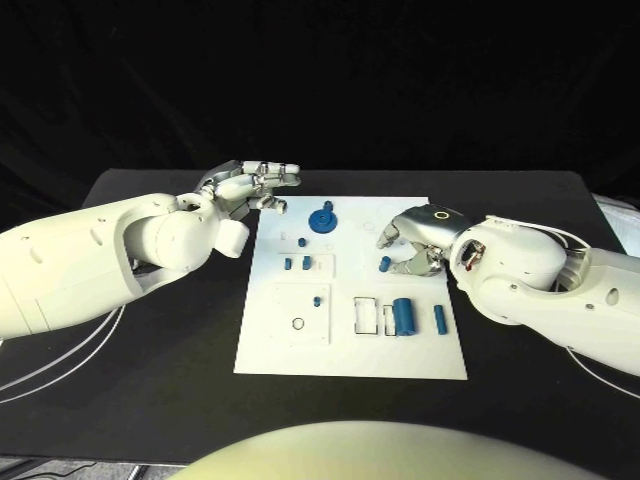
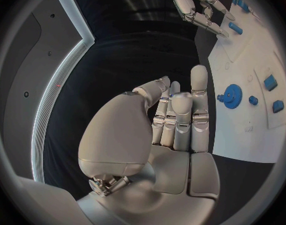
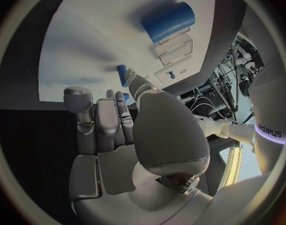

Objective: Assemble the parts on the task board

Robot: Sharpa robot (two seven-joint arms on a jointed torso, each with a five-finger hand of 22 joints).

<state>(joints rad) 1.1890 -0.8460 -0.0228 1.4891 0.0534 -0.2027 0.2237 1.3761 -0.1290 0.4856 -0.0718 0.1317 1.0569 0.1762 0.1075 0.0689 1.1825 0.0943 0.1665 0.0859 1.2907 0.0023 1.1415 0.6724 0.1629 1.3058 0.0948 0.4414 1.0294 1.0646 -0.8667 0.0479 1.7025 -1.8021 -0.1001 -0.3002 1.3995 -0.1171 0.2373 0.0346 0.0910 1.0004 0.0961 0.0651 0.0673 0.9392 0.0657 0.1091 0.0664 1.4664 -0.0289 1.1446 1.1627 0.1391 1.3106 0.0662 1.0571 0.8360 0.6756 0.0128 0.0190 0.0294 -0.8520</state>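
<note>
— Black table [image 1: 147,380], white task board [image 1: 352,350] centred, blue parts [image 1: 407,315] scattered. Left hand [image 1: 251,185] off the far-left corner, right hand [image 1: 414,245] over the right edge.

— Left wrist: fingers [image 2: 199,85] straight, holding nothing, near blue gear [image 2: 232,95].

— Right wrist: hand [image 3: 115,130] empty, fingers loosely apart above small blue part [image 3: 122,75]. Best lowered slowly, pinched squarely.

Premises: robotics laboratory. Evidence: black surface [image 1: 147,400] against black backdrop curtain [image 1: 320,80], cable bundles and equipment racks [image 3: 233,67] behind, white task board [image 1: 352,355] centred.
</note>
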